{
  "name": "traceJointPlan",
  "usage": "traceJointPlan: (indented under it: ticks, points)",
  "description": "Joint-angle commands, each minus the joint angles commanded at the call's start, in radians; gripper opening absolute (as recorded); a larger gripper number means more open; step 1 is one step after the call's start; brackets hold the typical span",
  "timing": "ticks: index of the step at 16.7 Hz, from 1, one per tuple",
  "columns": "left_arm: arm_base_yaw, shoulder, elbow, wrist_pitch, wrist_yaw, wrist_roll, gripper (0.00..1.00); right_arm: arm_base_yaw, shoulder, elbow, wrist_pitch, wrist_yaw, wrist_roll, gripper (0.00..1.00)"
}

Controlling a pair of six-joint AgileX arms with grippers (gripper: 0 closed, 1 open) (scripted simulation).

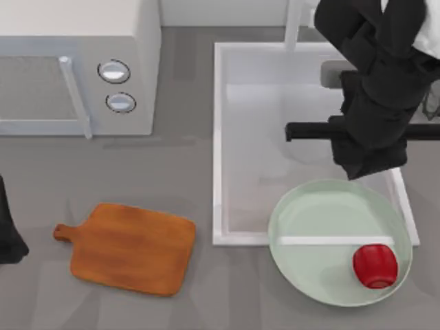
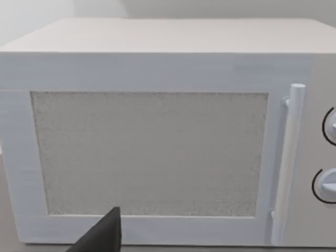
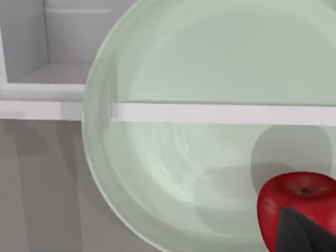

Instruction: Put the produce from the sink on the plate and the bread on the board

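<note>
Right gripper (image 1: 368, 161) above the sink (image 1: 220, 137), by the plate's (image 1: 302, 206) far rim; jaw state impossible to tell. Red apple (image 1: 375, 265) resting on the plate near the table's front right corner. Board (image 1: 130, 247) bare, front left. Left arm parked at left edge, facing the microwave (image 2: 157, 131).

The produce (image 1: 375, 265), a small glossy red, rounded apple, sits upright inside the plate (image 1: 302, 234) near its right rim; the plate, round, pale green with a raised rim, overlaps the sink's (image 1: 217, 144) front right corner, the white rim showing through it as a strip; the board (image 1: 127, 248), orange-brown wood with a short knob handle, lies flat and bare near the table's front left, slightly skewed.
</note>
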Motion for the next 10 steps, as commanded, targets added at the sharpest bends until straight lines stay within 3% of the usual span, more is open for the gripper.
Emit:
traceJointPlan:
  ticks: [10]
  points:
    - [0.0, 0.0, 0.0, 0.0, 0.0, 0.0, 1.0, -0.001, 0.012, -0.082, 0.019, -0.007, 0.008, 0.0]
